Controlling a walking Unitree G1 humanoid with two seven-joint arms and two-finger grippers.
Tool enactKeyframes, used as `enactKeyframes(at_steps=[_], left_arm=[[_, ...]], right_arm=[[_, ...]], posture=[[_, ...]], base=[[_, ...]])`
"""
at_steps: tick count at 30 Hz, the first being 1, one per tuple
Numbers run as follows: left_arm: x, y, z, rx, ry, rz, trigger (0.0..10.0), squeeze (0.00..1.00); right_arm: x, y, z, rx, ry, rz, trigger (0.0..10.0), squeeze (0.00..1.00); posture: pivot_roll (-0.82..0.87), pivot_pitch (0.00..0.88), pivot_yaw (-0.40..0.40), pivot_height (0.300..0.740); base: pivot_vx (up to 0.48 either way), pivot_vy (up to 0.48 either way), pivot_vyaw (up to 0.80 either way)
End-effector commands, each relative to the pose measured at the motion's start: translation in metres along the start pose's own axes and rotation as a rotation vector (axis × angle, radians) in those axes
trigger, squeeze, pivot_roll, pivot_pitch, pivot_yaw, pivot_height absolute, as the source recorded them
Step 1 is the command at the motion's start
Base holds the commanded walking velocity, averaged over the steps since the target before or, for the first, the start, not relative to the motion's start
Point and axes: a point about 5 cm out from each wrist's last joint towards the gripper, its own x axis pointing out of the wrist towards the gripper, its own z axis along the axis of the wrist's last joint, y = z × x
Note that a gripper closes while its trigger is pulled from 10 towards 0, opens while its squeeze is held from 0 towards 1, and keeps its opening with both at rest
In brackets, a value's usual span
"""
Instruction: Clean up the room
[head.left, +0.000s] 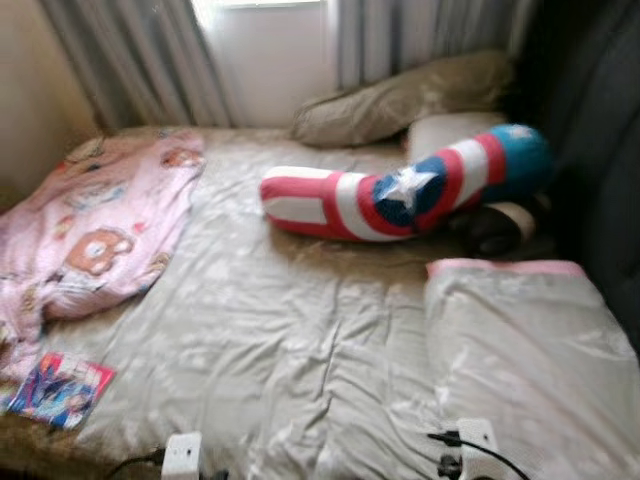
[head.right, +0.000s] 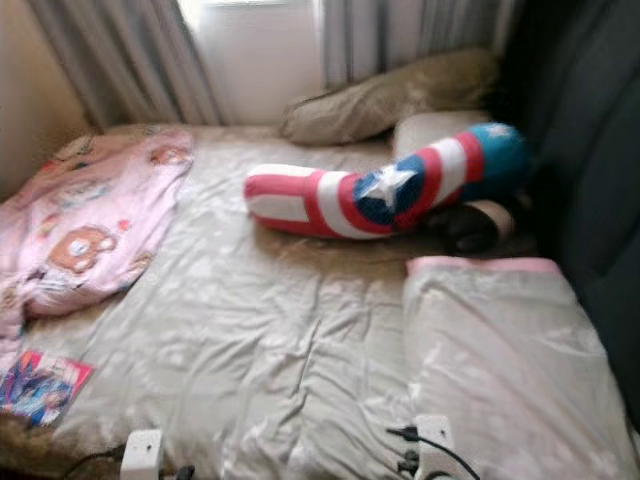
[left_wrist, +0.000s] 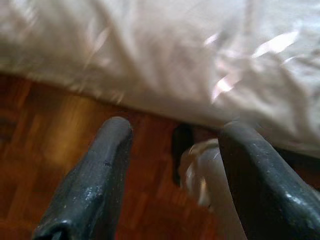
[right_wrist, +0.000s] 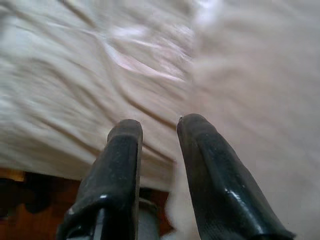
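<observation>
A: What needs tidying here?

B: The bed (head.left: 300, 330) carries most of it. A pink blanket (head.left: 95, 225) lies bunched on the left side, a small colourful book (head.left: 58, 388) sits at the near left corner just below it, and a red, white and blue star bolster (head.left: 400, 195) lies across the far right, near the olive pillow (head.left: 400, 95) by the curtains (head.left: 140, 55). A pale folded quilt (head.left: 525, 350) with a pink edge rests at the near right.

A: And the grippers?

B: The left gripper (left_wrist: 172, 137) hangs low beside the bed edge over the wooden floor (left_wrist: 60, 150), fingers spread apart and empty. The right gripper (right_wrist: 159, 125) hovers over the rumpled sheet at the near edge, its fingers (right_wrist: 125, 150) parted by a narrow gap, grasping nothing.

A: So what's the step?

B: I judge it's the approach and choice of a first item. The pictures are blurred, so settling the stance before reaching would help.

A: Which item first?

B: Probably the book, since it's small, near and on the left arm's side. It lies flat, so slide a finger under one edge rather than pinching from above.

A: Risks?

B: Snagging the sheet with the book, or catching the cables (head.left: 470, 445) on the robot's own arms.
</observation>
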Motion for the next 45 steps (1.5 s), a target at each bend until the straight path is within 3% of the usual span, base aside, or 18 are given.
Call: enactKeyframes(at_steps=[1, 12, 32, 45], left_arm=[[-0.0002, 0.0041, -0.0004, 0.001, 0.012, 0.015, 10.0, 0.0], [0.0003, 0.0035, 0.0011, 0.003, 0.009, 0.014, 10.0, 0.0], [-0.0024, 0.0097, -0.0041, -0.004, 0.015, 0.02, 10.0, 0.0], [-0.0022, 0.0115, -0.0028, -0.007, 0.015, 0.022, 10.0, 0.0]], right_arm=[[0.0002, 0.009, -0.004, 0.02, 0.015, 0.019, 10.0, 0.0], [0.0008, 0.0155, -0.0034, 0.01, 0.018, 0.027, 10.0, 0.0], [-0.0004, 0.0093, -0.0077, 0.003, 0.029, 0.023, 10.0, 0.0], [0.0001, 0.0133, -0.0069, 0.002, 0.031, 0.027, 10.0, 0.0]], posture=[[0.05, 0.0, 0.042, 0.74], [0.06, 0.0, 0.042, 0.74], [0.06, 0.0, 0.041, 0.74], [0.06, 0.0, 0.04, 0.74]], base=[[0.0, 0.48, 0.0], [0.0, 0.48, 0.0], [0.0, 0.48, 0.0], [0.0, 0.48, 0.0]])
